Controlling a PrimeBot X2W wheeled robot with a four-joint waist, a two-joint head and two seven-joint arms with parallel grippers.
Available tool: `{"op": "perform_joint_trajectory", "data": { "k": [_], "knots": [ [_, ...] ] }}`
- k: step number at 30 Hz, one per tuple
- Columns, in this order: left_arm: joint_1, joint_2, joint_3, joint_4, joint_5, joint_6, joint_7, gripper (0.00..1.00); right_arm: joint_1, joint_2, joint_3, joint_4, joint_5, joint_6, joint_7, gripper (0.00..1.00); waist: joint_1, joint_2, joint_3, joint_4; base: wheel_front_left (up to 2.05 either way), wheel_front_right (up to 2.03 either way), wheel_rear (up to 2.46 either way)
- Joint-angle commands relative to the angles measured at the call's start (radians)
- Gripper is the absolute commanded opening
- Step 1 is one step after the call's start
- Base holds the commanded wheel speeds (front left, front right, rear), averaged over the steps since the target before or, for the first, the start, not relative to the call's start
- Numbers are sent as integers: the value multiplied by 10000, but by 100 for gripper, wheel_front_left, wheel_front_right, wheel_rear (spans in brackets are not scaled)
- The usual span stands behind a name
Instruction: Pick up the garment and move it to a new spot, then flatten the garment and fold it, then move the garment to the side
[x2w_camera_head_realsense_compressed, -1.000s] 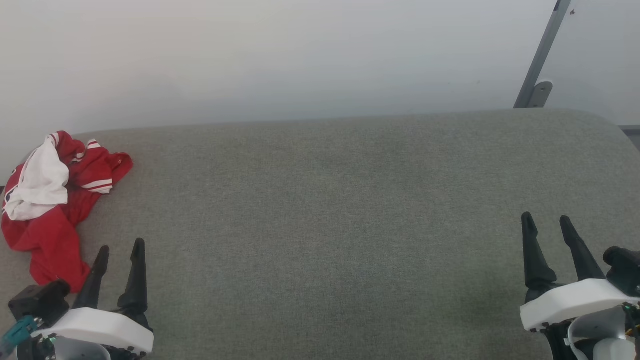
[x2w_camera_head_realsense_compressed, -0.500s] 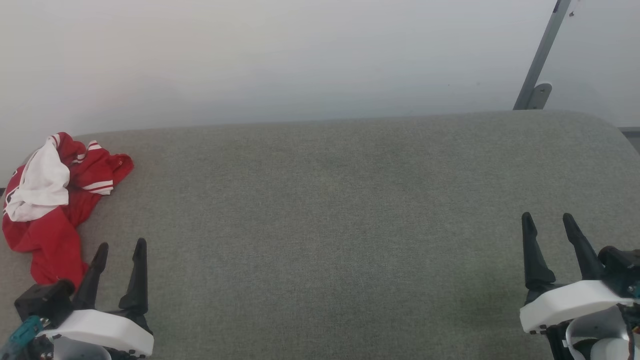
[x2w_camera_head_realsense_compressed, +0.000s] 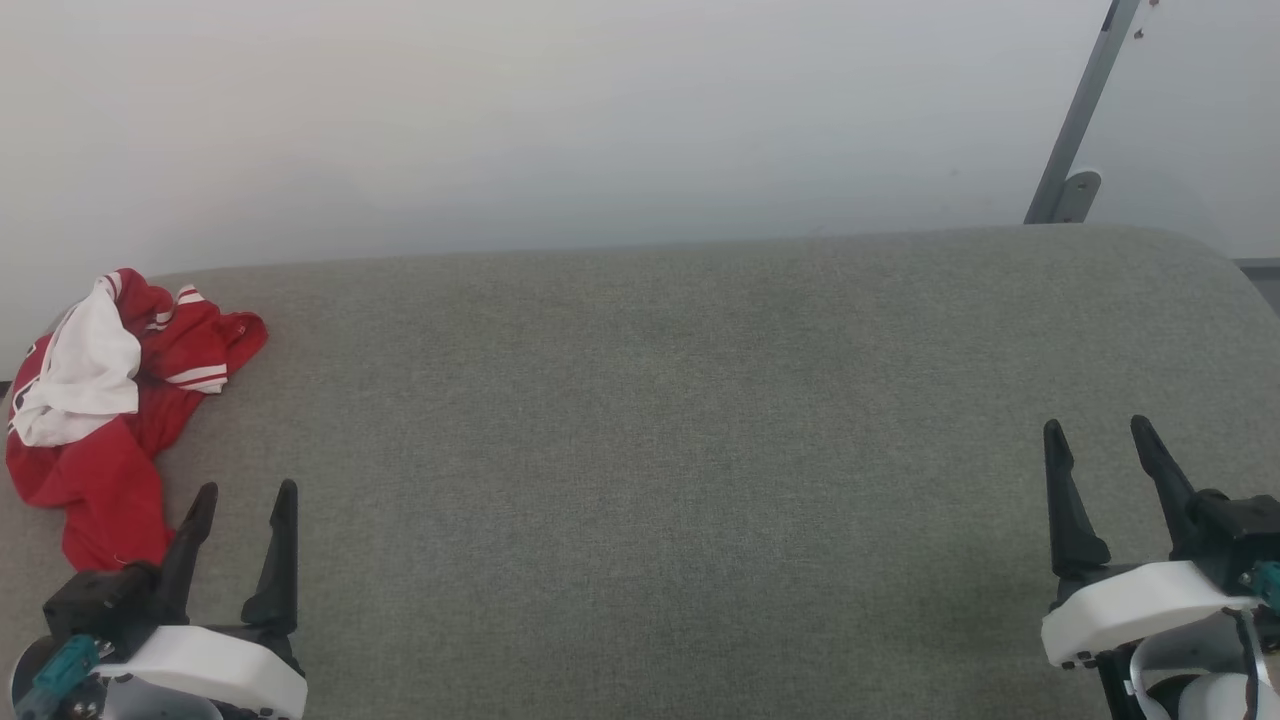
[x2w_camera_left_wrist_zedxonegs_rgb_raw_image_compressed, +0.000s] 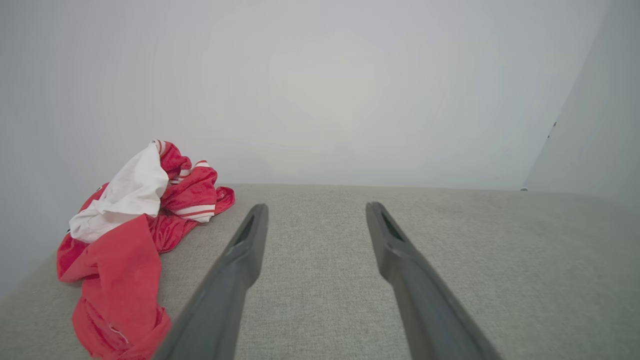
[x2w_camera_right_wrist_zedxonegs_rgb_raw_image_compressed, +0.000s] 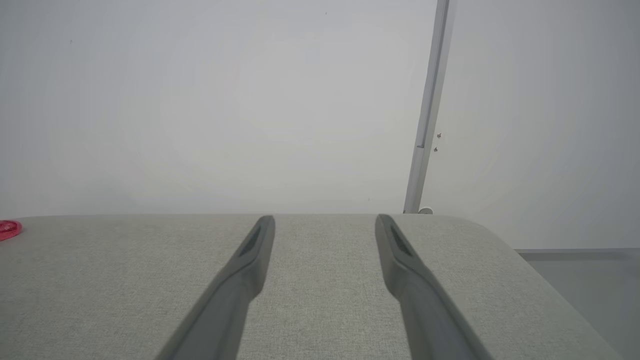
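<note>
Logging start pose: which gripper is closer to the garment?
The left gripper, beside the crumpled garment at the left end of the surface; the right gripper sits far off at the right end.

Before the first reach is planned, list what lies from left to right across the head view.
Garment, crumpled at the far left → left gripper, open, fingers just right of the garment's lower tail → long bare stretch of the grey fabric surface → right gripper, open, near the right edge.

Grey fabric cushion (x2w_camera_head_realsense_compressed: 640, 450), plain white wall (x2w_camera_head_realsense_compressed: 500, 120) behind, slanted metal post (x2w_camera_head_realsense_compressed: 1084, 110) at right
</note>
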Motion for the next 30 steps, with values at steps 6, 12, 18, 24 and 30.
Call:
{"op": "perform_joint_trajectory", "data": {
  "k": [6, 12, 18, 24, 30],
  "knots": [
    [26, 28, -24, -44, 110, -55, -92, 100, 71, -38, -1, -28, -185, 53, -85, 100, 0, 0, -23, 34, 0, 0, 0],
    [20, 20, -67, 23, 26, -57, -93, 100, 107, -61, 43, -7, -252, 53, -92, 100, 0, 0, -42, 100, 0, 0, 0],
    [-159, 33, 187, 275, -311, 87, 85, 100, 148, -102, 204, -21, -281, 53, -79, 100, 0, 0, -104, 521, 0, 0, 0],
    [-325, 180, 394, 481, -581, 211, 362, 100, 115, -156, 509, 93, -196, 53, -51, 100, 0, 0, -270, 1367, 0, 0, 0],
    [-317, 178, 477, 440, -662, 447, 489, 100, -46, -199, 942, 276, -81, 53, -46, 100, 0, 0, -454, 2394, 0, 0, 0]
  ]
}}
